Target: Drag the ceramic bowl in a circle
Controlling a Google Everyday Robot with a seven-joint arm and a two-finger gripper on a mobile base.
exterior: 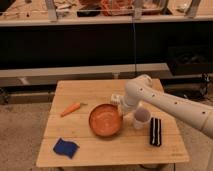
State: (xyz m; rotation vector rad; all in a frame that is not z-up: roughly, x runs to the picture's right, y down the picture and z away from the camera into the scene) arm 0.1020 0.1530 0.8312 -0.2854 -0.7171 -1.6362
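An orange-brown ceramic bowl [105, 120] sits near the middle of the wooden table [90, 152]. My white arm reaches in from the right. My gripper [119, 104] is at the bowl's upper right rim, right by it; whether it touches the rim is hidden by the wrist.
A carrot [70, 108] lies to the left of the bowl. A blue sponge [65, 148] lies at the front left. A white cup [140, 119] stands just right of the bowl, and a black striped object [156, 132] lies further right. A dark counter runs behind the table.
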